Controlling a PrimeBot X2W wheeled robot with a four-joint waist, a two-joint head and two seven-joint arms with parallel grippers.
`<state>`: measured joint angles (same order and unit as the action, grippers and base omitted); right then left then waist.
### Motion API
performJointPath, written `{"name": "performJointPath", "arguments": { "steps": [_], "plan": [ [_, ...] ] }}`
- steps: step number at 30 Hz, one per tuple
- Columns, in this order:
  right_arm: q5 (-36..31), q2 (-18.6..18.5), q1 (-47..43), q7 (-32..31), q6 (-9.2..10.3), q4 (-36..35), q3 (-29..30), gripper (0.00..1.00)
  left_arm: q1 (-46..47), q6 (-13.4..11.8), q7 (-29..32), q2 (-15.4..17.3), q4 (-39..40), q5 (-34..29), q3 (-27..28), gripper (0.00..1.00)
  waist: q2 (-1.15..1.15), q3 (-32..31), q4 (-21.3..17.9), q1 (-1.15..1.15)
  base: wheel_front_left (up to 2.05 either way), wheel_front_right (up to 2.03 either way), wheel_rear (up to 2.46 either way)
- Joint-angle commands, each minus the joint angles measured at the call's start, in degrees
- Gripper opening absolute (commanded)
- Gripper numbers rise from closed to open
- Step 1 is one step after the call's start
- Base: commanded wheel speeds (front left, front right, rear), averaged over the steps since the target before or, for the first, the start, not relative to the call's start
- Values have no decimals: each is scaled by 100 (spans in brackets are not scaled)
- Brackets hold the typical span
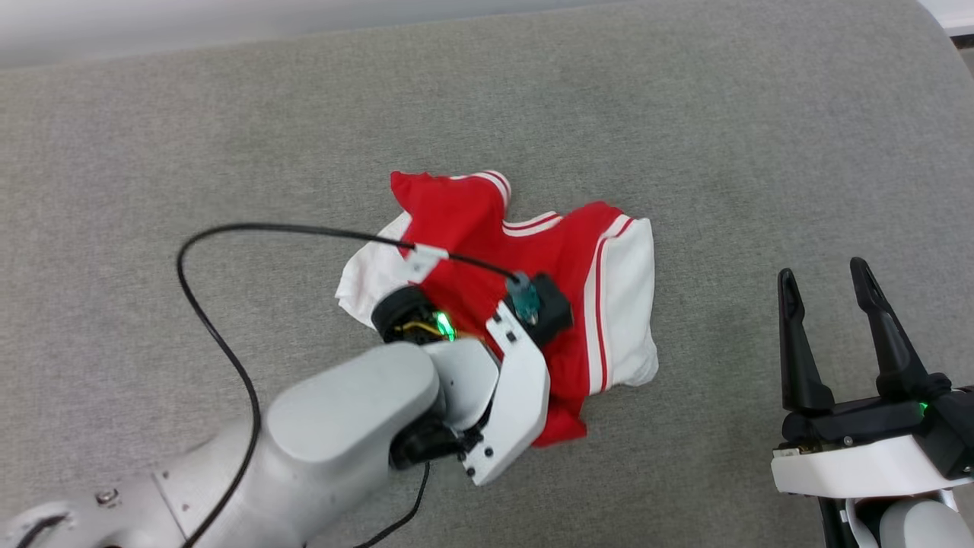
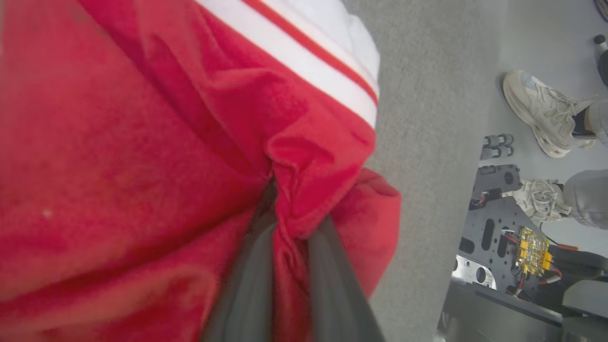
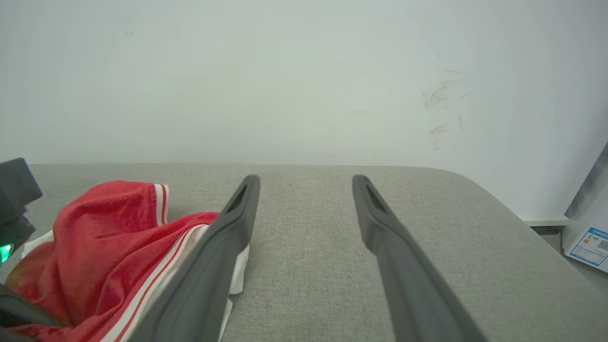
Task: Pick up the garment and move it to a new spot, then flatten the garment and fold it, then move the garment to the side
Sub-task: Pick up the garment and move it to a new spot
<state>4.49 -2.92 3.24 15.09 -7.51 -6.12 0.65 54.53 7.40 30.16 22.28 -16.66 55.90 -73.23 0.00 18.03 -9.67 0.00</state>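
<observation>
At the middle of the grey cushion (image 1: 228,114) lies the crumpled shirt (image 1: 563,251), my left gripper (image 2: 285,223) clamped on one thin fold that could slip on lifting, my right gripper (image 1: 829,281) spread empty nearby.

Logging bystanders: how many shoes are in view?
2, both in the left wrist view: one pale shoe at upper right, the other shoe below it; more may be hidden.
</observation>
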Motion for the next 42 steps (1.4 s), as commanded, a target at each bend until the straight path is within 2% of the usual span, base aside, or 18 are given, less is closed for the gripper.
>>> {"name": "performJointPath", "arguments": {
  "steps": [1,4,5,6,12,15,19,26,32,37,42],
  "plan": [
    [-29,7,38,12,4,11,7,100,-91,-2,38,-46,-37,-93,-2,0,0,-6,26,0,0,0,0],
    [-53,7,40,12,4,32,5,100,-309,-1,12,-155,-122,-251,-26,0,0,-44,76,0,0,0,0],
    [-64,7,18,12,4,39,8,100,-302,-1,-100,-196,-141,-299,-24,33,0,-75,98,0,0,0,0],
    [-78,7,-13,12,4,47,13,100,-248,-2,-291,-235,-170,-361,-16,100,0,-119,126,0,0,0,0],
    [-150,7,-224,12,4,114,-25,100,-91,-39,-1626,-400,-400,-732,201,100,0,-471,283,0,0,0,0],
    [-167,7,-349,12,4,133,-34,100,-150,-242,-2219,-438,-463,-900,385,100,0,-646,390,0,0,0,0],
    [-200,7,-468,12,4,152,-5,100,-276,-683,-2922,-415,-482,-1125,621,100,0,-815,555,0,0,0,0],
    [-220,7,-571,12,4,175,92,100,-695,-1652,-4241,-273,-461,-1439,1132,100,0,-977,817,0,0,0,0],
    [-228,7,-654,12,4,190,149,100,-1264,-2377,-4536,-104,-292,-1641,1811,100,0,-1084,997,0,0,0,0],
    [-173,7,-681,12,4,200,184,100,-2087,-2911,-4532,90,374,-2304,2794,100,0,-1120,1059,0,0,0,0],
    [-101,7,-731,11,4,239,263,100,-3134,-3151,-4535,66,903,-2792,3858,100,0,-1196,1075,0,0,0,0]
  ]
}}
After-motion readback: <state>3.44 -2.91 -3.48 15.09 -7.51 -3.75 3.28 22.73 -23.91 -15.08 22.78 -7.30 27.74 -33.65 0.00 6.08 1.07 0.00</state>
